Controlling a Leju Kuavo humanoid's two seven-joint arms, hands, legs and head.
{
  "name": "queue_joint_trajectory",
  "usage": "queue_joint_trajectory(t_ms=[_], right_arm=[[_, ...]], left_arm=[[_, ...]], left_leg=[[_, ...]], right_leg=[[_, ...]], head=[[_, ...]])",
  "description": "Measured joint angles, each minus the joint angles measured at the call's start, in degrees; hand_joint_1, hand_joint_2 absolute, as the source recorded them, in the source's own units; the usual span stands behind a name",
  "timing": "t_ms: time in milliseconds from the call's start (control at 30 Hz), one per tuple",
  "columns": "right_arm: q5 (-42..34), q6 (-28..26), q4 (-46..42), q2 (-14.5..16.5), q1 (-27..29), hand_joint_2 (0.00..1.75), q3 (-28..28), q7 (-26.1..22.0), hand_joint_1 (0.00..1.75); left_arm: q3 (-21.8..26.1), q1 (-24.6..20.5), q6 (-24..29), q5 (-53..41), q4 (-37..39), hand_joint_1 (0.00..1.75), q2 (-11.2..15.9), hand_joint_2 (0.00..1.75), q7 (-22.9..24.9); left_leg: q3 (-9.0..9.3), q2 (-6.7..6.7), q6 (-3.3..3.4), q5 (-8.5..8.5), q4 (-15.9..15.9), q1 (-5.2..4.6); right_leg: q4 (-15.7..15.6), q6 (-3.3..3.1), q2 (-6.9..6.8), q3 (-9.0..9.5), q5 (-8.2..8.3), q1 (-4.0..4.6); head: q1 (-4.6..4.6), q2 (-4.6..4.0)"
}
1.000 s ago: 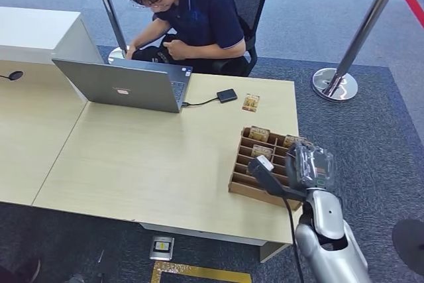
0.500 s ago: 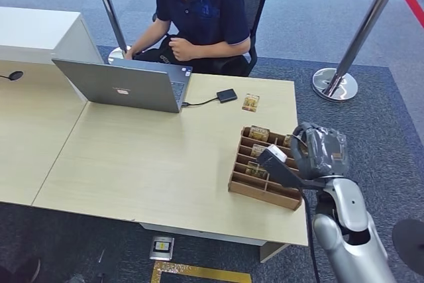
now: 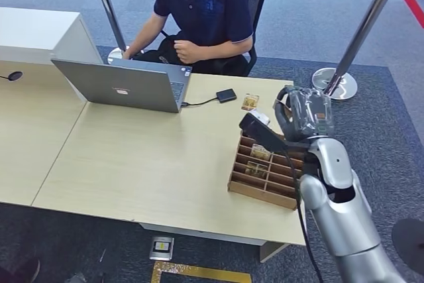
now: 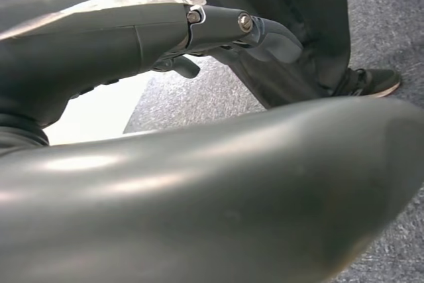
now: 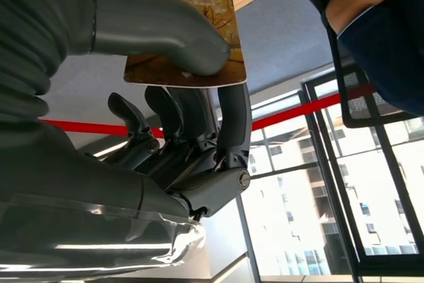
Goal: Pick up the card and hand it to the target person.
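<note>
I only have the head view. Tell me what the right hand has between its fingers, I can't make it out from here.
Observer: In the right wrist view the right hand holds a card, pinched between the thick thumb on one face and a dark finger on the other.
Operator: Describe the card.
Observer: It has a golden-brown printed face with the word HOTEL along one edge.
Operator: Check the left hand too.
Observer: The left wrist view shows the left hand hanging near the grey carpet, with a person's dark trouser leg and shoe beyond it. I cannot tell how its fingers lie.
</note>
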Motion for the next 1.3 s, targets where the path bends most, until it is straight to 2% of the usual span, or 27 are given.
queue_joint_trajectory(t_ms=[433, 600, 800, 1100, 1133, 1167, 1267, 1300], right_arm=[[-0.1, 0.5, 23.0, 11.9, -15.1, 1.75, 3.2, 1.0, 1.5], [0.1, 0.5, 29.1, 15.6, -17.9, 1.75, 3.9, 1.9, 1.47], [0.8, 0.4, 33.1, 18.1, -18.6, 1.75, 4.7, 2.5, 1.44], [1.6, 0.4, 36.0, 19.1, -18.9, 1.75, 5.2, 2.7, 1.42], [1.7, 0.4, 36.2, 19.1, -18.9, 1.75, 5.2, 2.7, 1.38], [1.8, 0.4, 36.4, 19.1, -19.0, 1.75, 5.3, 2.8, 1.2], [2.0, 0.3, 37.0, 19.1, -19.0, 1.75, 5.6, 3.0, 0.19], [2.1, 0.3, 37.1, 19.1, -19.1, 1.75, 5.7, 3.0, 0.01]], left_arm=[[-0.1, -0.3, -0.1, -0.8, 0.0, 0.0, -0.1, 0.0, 0.0], [-0.1, -0.4, -0.1, -0.7, 0.1, 0.0, -0.1, 0.0, 0.5], [-0.1, -0.4, -0.1, -0.5, 0.1, 0.0, -0.1, 0.0, 1.2], [-0.1, -0.4, -0.1, -0.5, 0.1, 0.0, -0.1, 0.0, 1.4], [-0.1, -0.4, -0.1, -0.5, 0.1, 0.0, -0.1, 0.0, 1.4], [-0.1, -0.4, -0.1, -0.5, 0.1, 0.0, -0.1, 0.0, 1.4], [-0.1, -0.4, -0.1, -0.5, 0.1, 0.0, -0.1, 0.0, 1.4], [-0.1, -0.4, -0.1, -0.5, 0.1, 0.0, -0.1, 0.0, 1.4]], left_leg=[[-0.02, 0.04, -0.06, 0.07, 0.0, 0.03], [-0.02, 0.05, -0.07, 0.07, 0.0, 0.03], [-0.03, 0.05, -0.06, 0.07, 0.0, 0.03], [-0.03, 0.05, -0.07, 0.07, 0.0, 0.03], [-0.03, 0.05, -0.07, 0.07, 0.0, 0.03], [-0.03, 0.05, -0.07, 0.07, 0.0, 0.03], [-0.03, 0.05, -0.07, 0.07, 0.0, 0.03], [-0.03, 0.05, -0.07, 0.07, 0.0, 0.03]], right_leg=[[0.1, -0.05, 0.0, -0.06, 0.02, 0.02], [0.1, -0.05, 0.0, -0.07, 0.02, 0.03], [0.1, -0.05, 0.0, -0.06, 0.03, 0.03], [0.1, -0.05, 0.0, -0.06, 0.03, 0.03], [0.1, -0.05, 0.0, -0.06, 0.03, 0.03], [0.1, -0.05, 0.0, -0.07, 0.03, 0.03], [0.1, -0.05, 0.0, -0.07, 0.03, 0.03], [0.1, -0.05, 0.0, -0.07, 0.03, 0.03]], head=[[-0.01, 0.0], [-0.01, 0.0], [-0.01, 0.0], [-0.01, 0.0], [-0.01, 0.0], [-0.01, 0.0], [0.0, 0.0], [0.0, 0.0]])
